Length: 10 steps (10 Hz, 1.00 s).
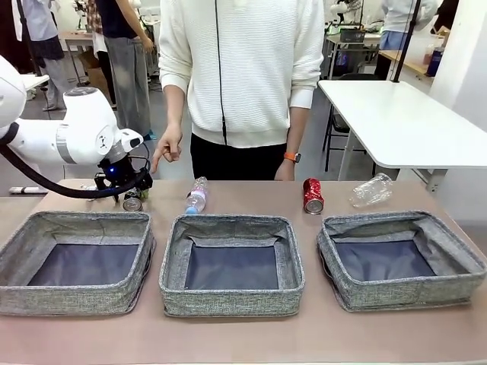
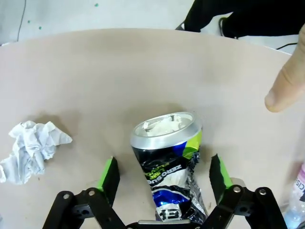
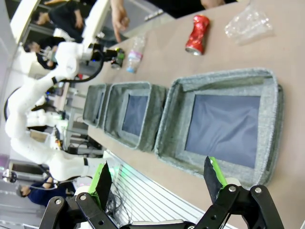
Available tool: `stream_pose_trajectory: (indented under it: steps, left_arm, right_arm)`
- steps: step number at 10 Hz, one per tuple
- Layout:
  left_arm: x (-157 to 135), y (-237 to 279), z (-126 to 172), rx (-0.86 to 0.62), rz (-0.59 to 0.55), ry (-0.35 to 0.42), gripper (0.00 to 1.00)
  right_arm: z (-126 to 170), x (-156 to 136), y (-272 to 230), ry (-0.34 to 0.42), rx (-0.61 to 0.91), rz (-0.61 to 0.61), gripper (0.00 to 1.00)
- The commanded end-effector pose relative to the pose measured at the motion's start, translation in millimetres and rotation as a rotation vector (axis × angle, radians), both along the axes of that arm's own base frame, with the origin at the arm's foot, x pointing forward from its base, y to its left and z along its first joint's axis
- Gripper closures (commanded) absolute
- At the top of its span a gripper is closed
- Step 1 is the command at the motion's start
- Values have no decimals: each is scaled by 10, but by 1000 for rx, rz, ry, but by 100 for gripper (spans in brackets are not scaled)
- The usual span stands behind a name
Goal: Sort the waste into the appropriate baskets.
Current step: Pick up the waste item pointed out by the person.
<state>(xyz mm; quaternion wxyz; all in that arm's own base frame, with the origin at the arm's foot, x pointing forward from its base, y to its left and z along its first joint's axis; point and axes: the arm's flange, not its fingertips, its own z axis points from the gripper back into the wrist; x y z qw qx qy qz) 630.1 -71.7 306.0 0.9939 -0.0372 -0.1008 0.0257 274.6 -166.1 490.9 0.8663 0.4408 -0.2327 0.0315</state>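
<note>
Left gripper point(image 2: 163, 168): held open, green pads set either side of the can point(image 2: 167, 138), neither touching, apparently so it can be clamped.
Can: placed on the table point(image 1: 243, 342) behind the left basket point(image 1: 76, 222), near the paper wad point(image 2: 31, 150).
Right gripper point(image 3: 159, 174): held open and empty, kept to the near side of the right basket point(image 3: 224, 76).

The crushed black-silver metal can point(image 2: 167, 162) has green and blue print. The dented metal can point(image 1: 313, 195) is red. The woven-fabric baskets point(image 1: 230, 295) are grey with dark bottoms.
</note>
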Motion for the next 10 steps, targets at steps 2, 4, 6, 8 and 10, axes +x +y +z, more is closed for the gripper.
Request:
stream_pose_trajectory:
  steps: [2, 4, 6, 8, 10]
  left_arm:
    - [-79, 54, 33, 32, 47, 13, 100]
    - [-134, 67, 62, 33, 38, 62, 100]
    - [-194, 86, 115, 38, 32, 64, 100]
    - [-199, 120, 104, 35, 32, 68, 100]
    - [-210, 158, 142, 13, 65, 50, 100]
  right_arm:
    - [6, 14, 7, -28, 9, 10, 0]
    - [6, 14, 7, -28, 9, 10, 0]
    - [6, 14, 7, -28, 9, 10, 0]
    - [6, 14, 7, -28, 9, 10, 0]
    - [6, 14, 7, -28, 9, 10, 0]
